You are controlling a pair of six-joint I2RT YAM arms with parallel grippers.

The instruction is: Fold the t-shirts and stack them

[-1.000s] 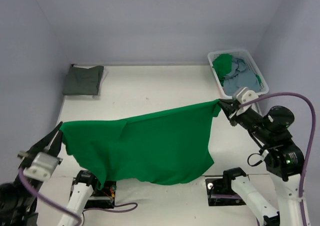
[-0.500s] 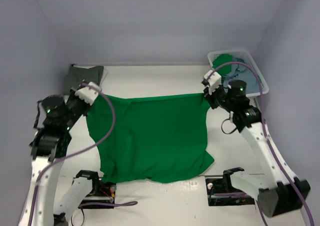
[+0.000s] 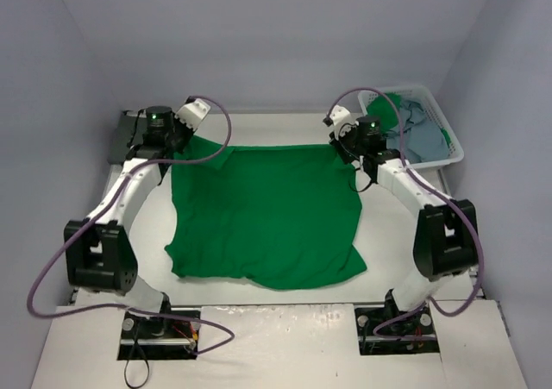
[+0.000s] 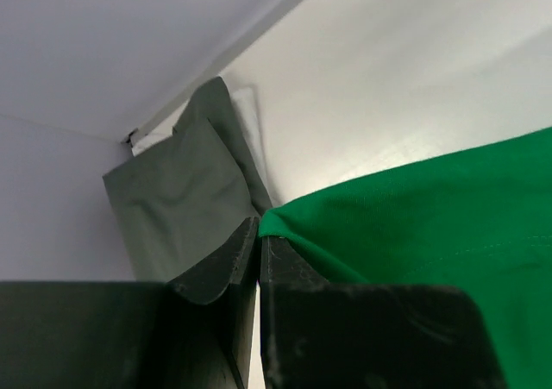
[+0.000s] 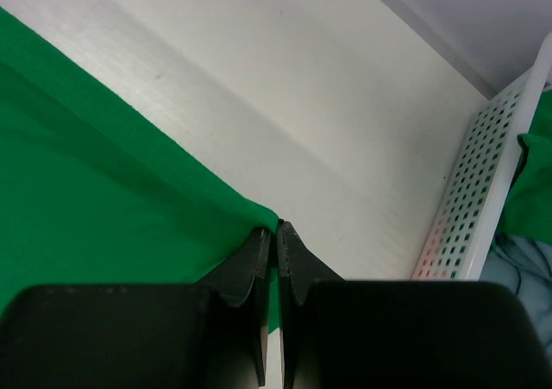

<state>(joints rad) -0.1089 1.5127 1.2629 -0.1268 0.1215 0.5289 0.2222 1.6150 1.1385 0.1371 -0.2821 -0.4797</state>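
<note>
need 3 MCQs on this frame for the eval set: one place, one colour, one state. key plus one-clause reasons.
1. Where does the grey shirt lie?
A. far-left corner
B. near edge
C. under the right arm

2. What colour is the spread shirt?
A. blue
B. white
C. green

3. How are the left hand and right hand?
A. both open
B. both shut on the spread shirt's far corners
C. left shut, right open

Key:
1 A, it sits folded in the corner just beyond the left hand.
2 C, it is bright green in every view.
3 B, each wrist view shows a cloth corner pinched between closed jaws.
</note>
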